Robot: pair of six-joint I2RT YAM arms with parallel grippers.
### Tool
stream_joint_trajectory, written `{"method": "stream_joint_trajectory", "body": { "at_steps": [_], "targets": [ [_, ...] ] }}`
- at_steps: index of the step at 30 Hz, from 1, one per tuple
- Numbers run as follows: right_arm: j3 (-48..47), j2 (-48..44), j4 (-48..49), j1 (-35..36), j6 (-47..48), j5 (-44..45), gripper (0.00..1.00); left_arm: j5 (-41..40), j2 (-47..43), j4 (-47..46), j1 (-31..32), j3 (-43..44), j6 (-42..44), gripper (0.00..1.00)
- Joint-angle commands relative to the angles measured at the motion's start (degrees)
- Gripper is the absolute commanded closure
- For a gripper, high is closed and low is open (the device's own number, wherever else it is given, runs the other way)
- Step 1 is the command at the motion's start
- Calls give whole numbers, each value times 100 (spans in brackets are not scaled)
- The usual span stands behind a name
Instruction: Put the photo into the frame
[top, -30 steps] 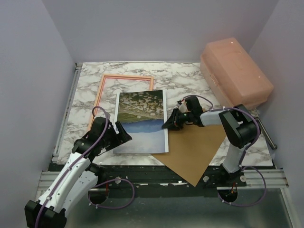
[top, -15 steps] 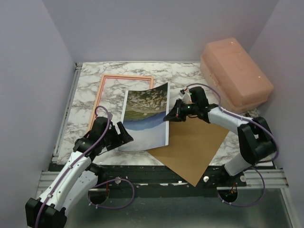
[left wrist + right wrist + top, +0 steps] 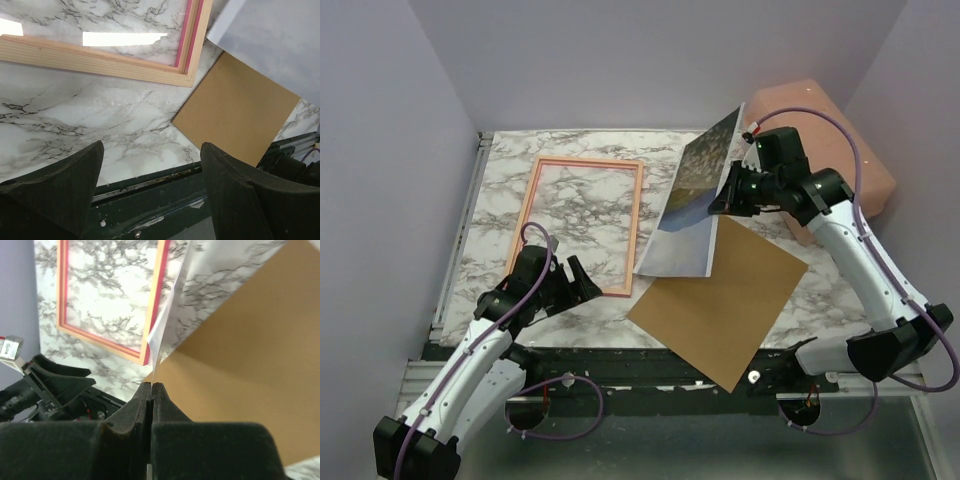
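The photo [image 3: 695, 195], a landscape print, hangs tilted in the air over the table's middle, lifted by its right edge. My right gripper [image 3: 720, 200] is shut on that edge; the right wrist view shows the sheet edge-on [image 3: 167, 325] rising from the closed fingers [image 3: 142, 405]. The frame [image 3: 582, 222] lies flat on the marble at the left, orange-tan side up, pink inner rim showing in the left wrist view [image 3: 192, 40]. My left gripper [image 3: 578, 280] is open and empty just below the frame's near right corner, at the table's front edge.
A brown backing board [image 3: 720, 300] lies flat at the front centre, partly over the table's front edge, also in the left wrist view [image 3: 235, 110]. A salmon plastic box [image 3: 825, 160] stands at the back right. The dark rail [image 3: 150, 195] runs below the left fingers.
The right arm has lifted the photo up and to the right off the table, uncovering the frame. The left gripper has stayed in place without the sheet's corner.
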State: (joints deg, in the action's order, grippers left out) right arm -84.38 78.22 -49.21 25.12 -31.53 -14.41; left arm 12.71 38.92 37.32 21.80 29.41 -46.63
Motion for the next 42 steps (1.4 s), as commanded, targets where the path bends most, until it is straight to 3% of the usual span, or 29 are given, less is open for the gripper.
{"method": "stream_joint_trajectory", "body": {
  "at_steps": [1, 6, 12, 24, 42],
  "targets": [
    [-1194, 193, -2026, -6, 533, 1080, 100, 144, 6, -111, -19, -83, 75, 21],
    [-2357, 574, -2997, -2, 600, 1342, 100, 195, 64, -148, -18, -119, 67, 21],
    [-2881, 730, -3209, 1, 597, 1249, 100, 249, 192, -197, -20, -129, 101, 21],
    [-2232, 1321, -2618, 275, 687, 684, 100, 287, 231, -210, -19, -129, 102, 21],
    [-1974, 2969, -1270, 2109, 131, 461, 96, 320, 109, -192, -21, -171, 18, 21]
  ]
}}
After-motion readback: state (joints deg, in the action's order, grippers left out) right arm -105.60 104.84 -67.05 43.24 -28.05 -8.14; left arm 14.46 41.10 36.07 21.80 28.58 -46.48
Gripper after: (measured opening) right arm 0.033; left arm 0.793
